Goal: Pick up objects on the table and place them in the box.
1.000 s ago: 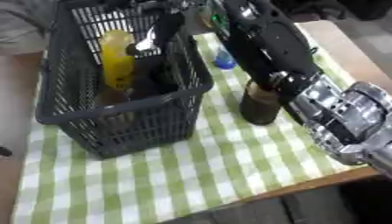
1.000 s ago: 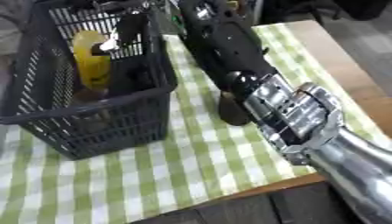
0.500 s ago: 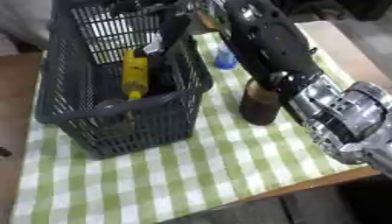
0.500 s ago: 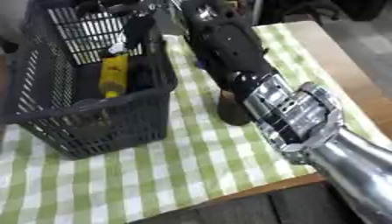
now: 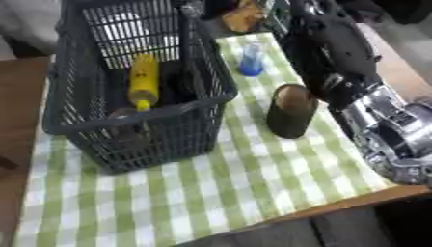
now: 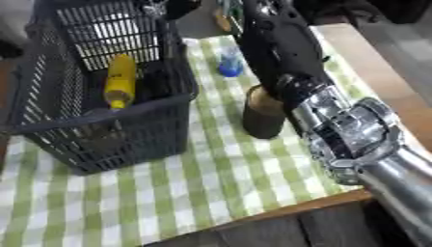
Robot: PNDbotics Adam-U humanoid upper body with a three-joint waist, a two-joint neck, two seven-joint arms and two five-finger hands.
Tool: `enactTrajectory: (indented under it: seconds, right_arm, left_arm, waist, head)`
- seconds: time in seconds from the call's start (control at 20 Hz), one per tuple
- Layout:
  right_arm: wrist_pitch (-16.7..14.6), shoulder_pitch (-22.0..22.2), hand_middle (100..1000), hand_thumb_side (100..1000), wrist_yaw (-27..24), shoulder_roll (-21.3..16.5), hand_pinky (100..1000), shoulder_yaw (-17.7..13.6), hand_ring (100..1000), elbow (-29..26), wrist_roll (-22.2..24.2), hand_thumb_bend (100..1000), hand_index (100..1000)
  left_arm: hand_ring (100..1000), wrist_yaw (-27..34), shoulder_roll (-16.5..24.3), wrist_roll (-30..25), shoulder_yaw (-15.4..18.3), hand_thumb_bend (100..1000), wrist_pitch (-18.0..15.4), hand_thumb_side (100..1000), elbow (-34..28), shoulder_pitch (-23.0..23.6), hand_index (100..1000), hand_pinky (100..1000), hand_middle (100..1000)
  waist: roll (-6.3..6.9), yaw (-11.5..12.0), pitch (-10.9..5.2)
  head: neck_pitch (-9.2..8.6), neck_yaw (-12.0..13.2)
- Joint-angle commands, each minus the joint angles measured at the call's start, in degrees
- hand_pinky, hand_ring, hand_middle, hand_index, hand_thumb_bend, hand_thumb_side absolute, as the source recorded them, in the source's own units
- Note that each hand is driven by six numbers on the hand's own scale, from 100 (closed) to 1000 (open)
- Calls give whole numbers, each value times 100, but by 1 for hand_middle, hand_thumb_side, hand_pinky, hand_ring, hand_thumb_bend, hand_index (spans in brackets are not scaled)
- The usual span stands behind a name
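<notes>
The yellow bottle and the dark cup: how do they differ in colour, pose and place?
The yellow bottle lies tilted inside the basket; the dark cup stands upright on the checked cloth, outside the basket. The bottle is bright and slim; the cup is dark olive and wider. No hand touches either.

Bottle (image 5: 143,81) in basket (image 5: 101,123); cup (image 5: 291,112) right of it.

Looks like a home dining setup staged for robot testing. A green and white checked tablecloth (image 5: 228,183) is covering a wooden table (image 5: 354,205) across the middle of the frame, a dark plastic shopping-style basket (image 5: 127,130) is sitting at left, and grey floor is showing at the upper right.
</notes>
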Motion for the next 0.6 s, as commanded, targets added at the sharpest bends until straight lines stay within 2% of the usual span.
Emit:
enactTrajectory:
  seconds: [0.05,0.1,0.15,0.2,0.25,0.3,0.45,0.6]
  right_arm:
    - [254,-41,537,154,-175,-299,488,-216,570,-136,-342,362,530]
    - [260,-20,571,221,-293,-350,534,-251,594,-84,-316,352,615]
    - [250,-9,571,221,-396,-392,534,-268,594,-50,-243,352,615]
    - [222,11,858,574,-464,-434,792,-258,794,-11,-108,383,985]
    - [108,50,858,574,-500,-515,792,-221,794,118,263,383,985]
    - [-1,55,915,681,-598,-572,860,-247,842,201,640,387,1000]
    - [-167,122,926,749,-935,-825,902,-328,866,318,1679,427,1000]
    - [-162,251,930,766,-1270,-1060,908,-368,879,203,2353,438,1000]
  left_arm:
    - [807,6,80,23,42,400,-15,907,-71,-41,755,367,734]
    - [807,5,81,26,45,400,-15,907,-72,-41,755,367,734]
    - [807,5,81,28,47,400,-15,907,-72,-40,755,367,734]
    - [808,5,82,31,49,400,-16,907,-73,-40,755,367,735]
    - [808,4,85,35,55,400,-16,907,-73,-38,755,367,735]
    - [808,3,86,38,58,399,-15,907,-74,-36,755,367,735]
    - [808,1,86,53,74,399,-14,908,-76,-34,755,367,735]
    - [808,1,92,66,89,398,-12,908,-79,-35,755,367,735]
  waist:
    - [-84,-12,-136]
    - [-86,-15,-135]
    - [-86,-17,-134]
    - [-88,-20,-130]
    - [-88,-25,-126]
    - [-88,-29,-124]
    - [-81,-54,-109]
    - [-63,-79,-98]
  head:
    - [-16,44]
    - [-16,49]
    - [-16,53]
    - [-16,59]
    - [-16,68]
    - [-16,72]
    - [-16,106]
    - [-16,127]
